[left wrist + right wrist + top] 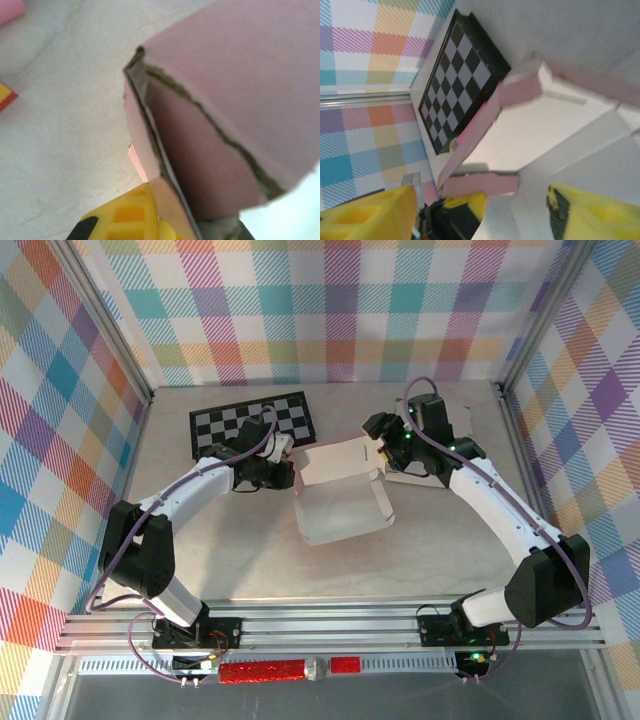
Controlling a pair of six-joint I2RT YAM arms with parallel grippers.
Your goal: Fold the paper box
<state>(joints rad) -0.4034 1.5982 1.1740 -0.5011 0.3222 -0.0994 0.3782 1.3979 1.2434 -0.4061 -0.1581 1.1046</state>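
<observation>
Paper box (340, 502) sits mid-bench (450, 560), only half-formed: far wall raised, flaps loose, so most folding looks undone. Your left claw (285, 469) pinches its left wall; your right claw (384, 452) hovers wide open at the far-right corner.

Robot lab, a closed test cell, not a home or a shop. Plaid printed walls (330, 310) box in a pale counter (340, 570) on three sides, with silver metal posts at the corners. A slotted aluminium rail (330, 625) runs along the near edge. The left arm (190, 490) and right arm (500, 500) are bolted to it, with purple cables (115, 570) trailing. The left end effector (285, 472) and right end effector (385, 452) are two-finger types, yellow fingers (370, 215). A checkerboard (252, 422) lies flat at the back.
</observation>
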